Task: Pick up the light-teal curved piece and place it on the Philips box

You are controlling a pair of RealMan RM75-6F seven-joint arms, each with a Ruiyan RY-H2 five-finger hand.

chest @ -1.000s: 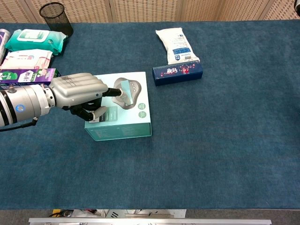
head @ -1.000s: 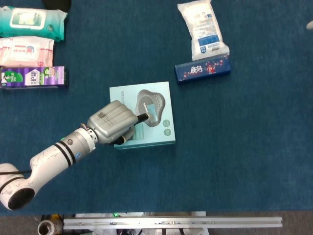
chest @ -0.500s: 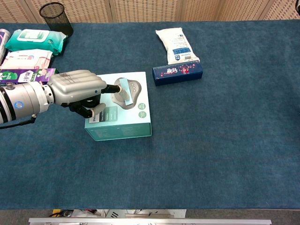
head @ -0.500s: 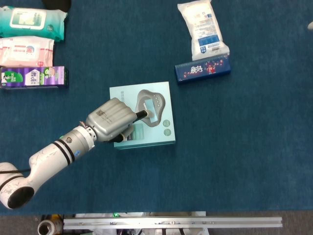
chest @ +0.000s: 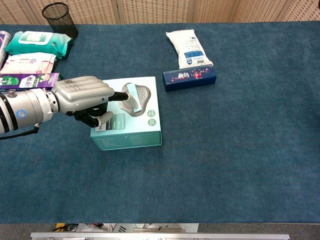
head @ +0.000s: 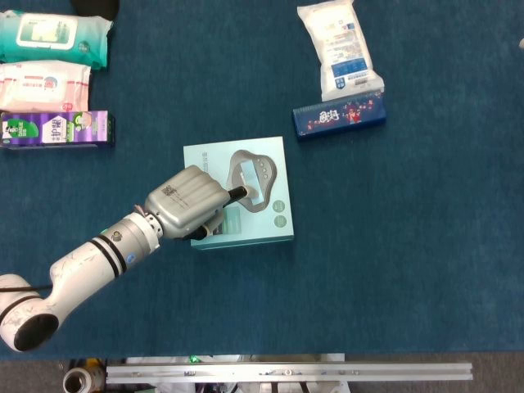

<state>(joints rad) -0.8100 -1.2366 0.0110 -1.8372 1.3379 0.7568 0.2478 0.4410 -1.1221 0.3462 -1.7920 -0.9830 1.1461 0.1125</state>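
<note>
Left hand (chest: 82, 96): over the left part of the Philips box (chest: 129, 125), fingers curled close together, light-grey fingertip touching the light-teal curved piece (chest: 133, 98). Whether that piece is pinched or merely touched: cannot tell, contact partly hidden by the fingers. Right hand: only a tip visible, at the right edge of the head view.

Items on the blue table (chest: 240, 150), counted, largest first:
- One Philips box, teal, flat, near table centre.
- One light-teal curved piece, lying on the box's top face, over the grey printed product picture.
- Three wipes packs: one white pack (head: 339, 47) at far right, one teal pack (head: 54, 37) and one pink pack (head: 44, 85) at far left.
- One dark-blue box (head: 340, 115), just beside the white pack's near end.
- One purple box (head: 56, 128), just beside the pink pack.
- One black mesh cup (chest: 59, 16), at the far left corner in the chest view.
</note>
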